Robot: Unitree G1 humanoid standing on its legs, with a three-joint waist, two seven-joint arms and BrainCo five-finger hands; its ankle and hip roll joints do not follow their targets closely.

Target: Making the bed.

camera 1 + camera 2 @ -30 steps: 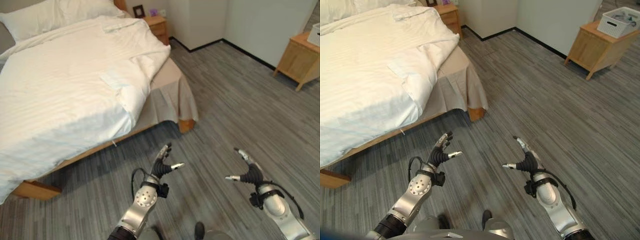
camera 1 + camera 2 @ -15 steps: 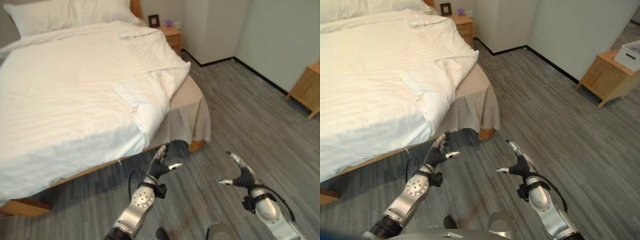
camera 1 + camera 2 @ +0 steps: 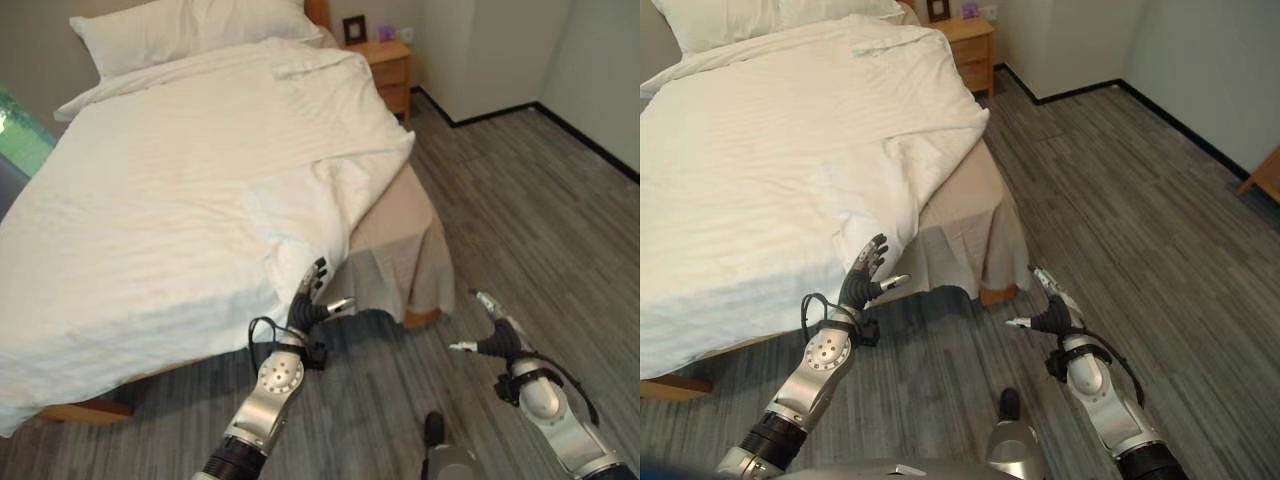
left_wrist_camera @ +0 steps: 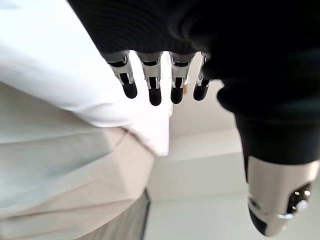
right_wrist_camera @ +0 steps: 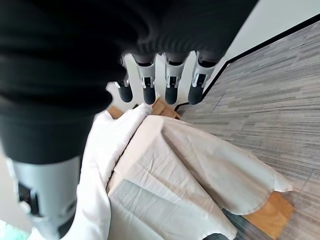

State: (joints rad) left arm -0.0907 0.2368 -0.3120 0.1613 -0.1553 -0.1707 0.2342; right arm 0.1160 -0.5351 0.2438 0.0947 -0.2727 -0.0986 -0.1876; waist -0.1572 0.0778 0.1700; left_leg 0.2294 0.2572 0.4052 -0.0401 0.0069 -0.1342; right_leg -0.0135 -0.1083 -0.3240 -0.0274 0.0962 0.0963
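Observation:
A wooden bed carries a rumpled white duvet (image 3: 180,190) with its near right corner folded back (image 3: 310,200), baring the beige bed skirt (image 3: 395,245) at the foot corner. White pillows (image 3: 190,30) lie at the head. My left hand (image 3: 312,300) is open with straight fingers, just short of the duvet's hanging corner (image 3: 865,225); that white cloth (image 4: 75,80) lies right past its fingers (image 4: 150,75). My right hand (image 3: 492,335) hovers open over the floor, right of the bed corner. Past its fingers (image 5: 170,82) hang the bed skirt (image 5: 200,160) and duvet edge (image 5: 97,175).
A wooden nightstand (image 3: 385,60) with a small picture frame stands by the bed's head. A white wall with black skirting (image 3: 520,110) runs along the far right. Grey plank floor (image 3: 540,230) stretches right of the bed.
The camera has closed in on the bed and swung left. My left hand now reaches the duvet's hanging corner. My right hand stays open over the floor.

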